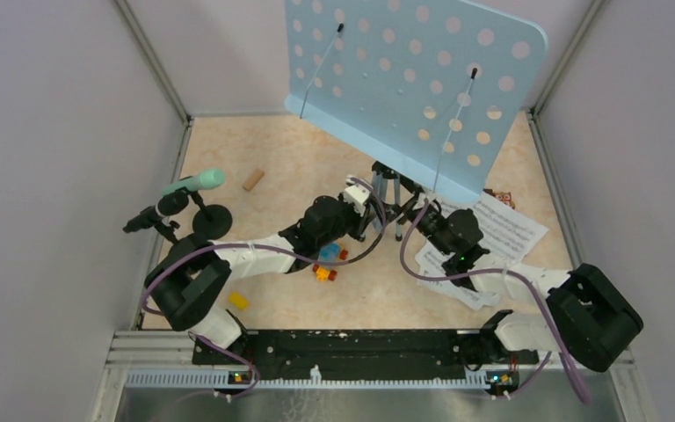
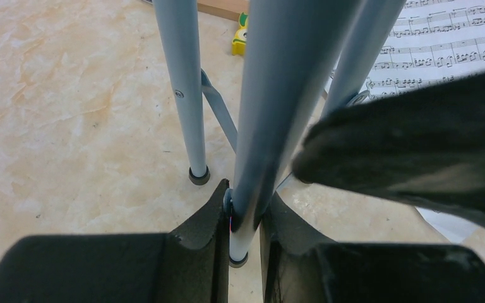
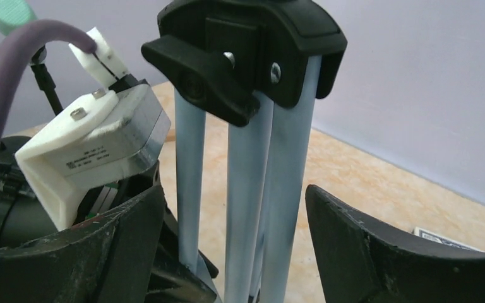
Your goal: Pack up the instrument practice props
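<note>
Pale-blue perforated music desk [image 1: 404,79] upright on tripod [image 1: 387,189], sheet music [image 1: 510,230] right, microphones [image 1: 195,183] left

Top view looks down from behind; both wrist views (very close) share the tripod legs [image 3: 246,189].

Between the wide-apart jaws of the right gripper [image 3: 233,205], silver tripod legs [image 3: 247,189] under a black hub [image 3: 252,44].
</note>
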Motion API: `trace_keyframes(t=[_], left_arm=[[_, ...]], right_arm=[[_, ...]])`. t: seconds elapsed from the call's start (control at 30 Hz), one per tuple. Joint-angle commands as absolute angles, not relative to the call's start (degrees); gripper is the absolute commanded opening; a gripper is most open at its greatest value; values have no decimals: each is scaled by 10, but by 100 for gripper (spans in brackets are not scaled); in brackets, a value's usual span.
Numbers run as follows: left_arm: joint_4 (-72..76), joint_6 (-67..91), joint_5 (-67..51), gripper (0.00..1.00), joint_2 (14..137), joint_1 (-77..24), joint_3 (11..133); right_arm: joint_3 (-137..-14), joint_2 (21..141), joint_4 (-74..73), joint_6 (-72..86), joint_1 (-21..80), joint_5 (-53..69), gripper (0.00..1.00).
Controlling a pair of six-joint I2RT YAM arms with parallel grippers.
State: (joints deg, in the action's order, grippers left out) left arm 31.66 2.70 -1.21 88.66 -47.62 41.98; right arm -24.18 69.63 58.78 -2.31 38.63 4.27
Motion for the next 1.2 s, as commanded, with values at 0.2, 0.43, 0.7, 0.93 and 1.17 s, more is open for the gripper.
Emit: trace_keyframes(t=[0.2,0.43,0.7,0.93,1.17], left_arm=[[292,27,-60,0,885,-476,429],[288,37,-48,33,868,-477,417],[295,49,34,99,783,-476,357],[318,47,56,99,763,-476,339],[326,46,33,99,801,-476,371]], right_arm=[[-305,775,669,-4,389,8,82],[-345,853,715,-7,389,14,80],[-356,874,729,-4,389,24,21],[-415,823,583,138,389,-12,0],[-457,778,513,276,389,18,0]])
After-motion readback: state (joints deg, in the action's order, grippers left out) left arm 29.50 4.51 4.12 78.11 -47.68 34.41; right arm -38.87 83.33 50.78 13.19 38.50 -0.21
